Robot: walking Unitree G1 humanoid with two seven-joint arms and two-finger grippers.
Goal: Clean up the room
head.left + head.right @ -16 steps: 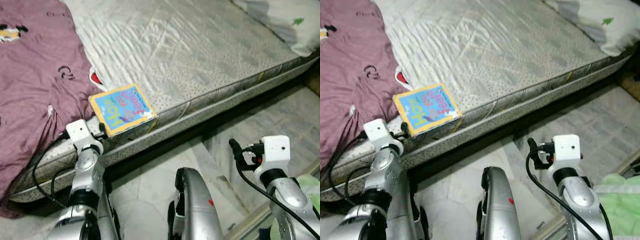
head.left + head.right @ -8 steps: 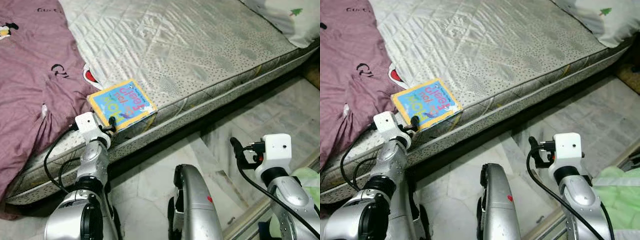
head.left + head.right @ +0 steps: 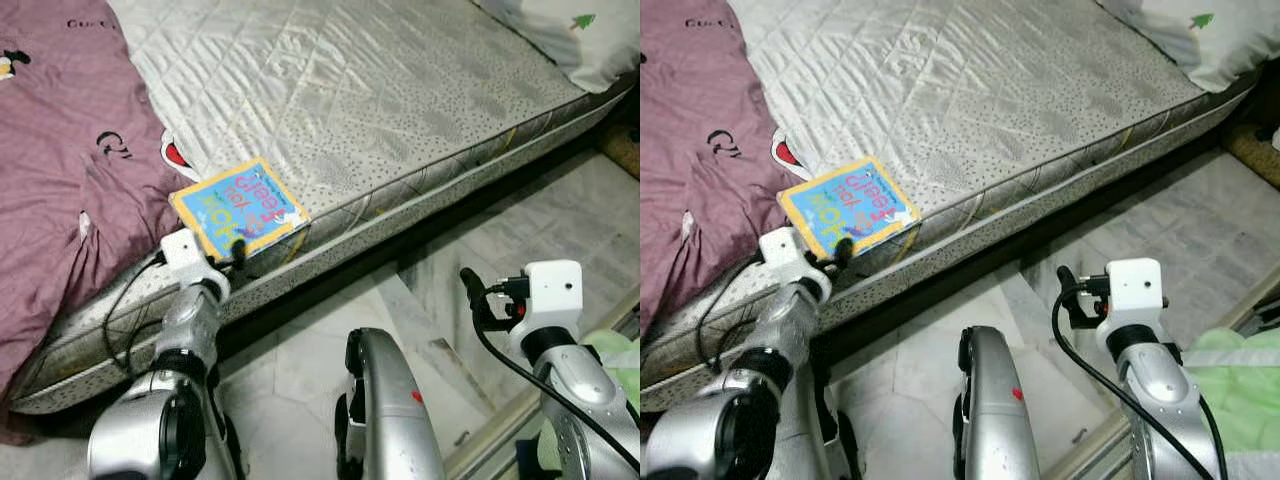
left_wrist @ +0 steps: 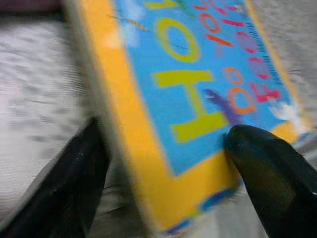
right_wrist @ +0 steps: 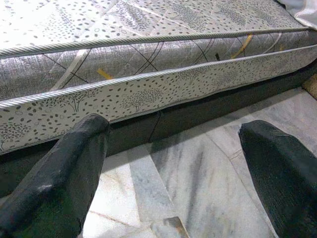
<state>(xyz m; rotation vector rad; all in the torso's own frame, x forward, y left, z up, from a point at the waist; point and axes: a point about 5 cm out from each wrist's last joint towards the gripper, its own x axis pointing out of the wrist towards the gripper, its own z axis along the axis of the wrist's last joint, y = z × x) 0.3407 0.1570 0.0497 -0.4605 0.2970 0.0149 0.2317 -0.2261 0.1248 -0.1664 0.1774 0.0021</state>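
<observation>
A children's board book (image 3: 238, 208) with a blue cover and yellow border lies flat near the front edge of the grey quilted mattress (image 3: 400, 100). My left gripper (image 3: 236, 254) is at the book's near corner. In the left wrist view the left gripper (image 4: 173, 163) is open, and the book (image 4: 198, 99) lies between its fingers, one fingertip (image 4: 267, 173) resting on the cover. My right gripper (image 3: 472, 296) hangs open over the marble floor (image 5: 198, 188), facing the mattress side (image 5: 148, 79) with nothing between its fingers.
A purple blanket (image 3: 60, 150) covers the left of the bed and touches the book's left side. A white pillow (image 3: 570, 30) lies at the back right. Something light green (image 3: 622, 352) sits at the lower right. A dark gap runs under the bed.
The camera has shifted a little. The book still lies flat on the mattress. My left gripper has moved in to its near corner. The right arm holds still.
</observation>
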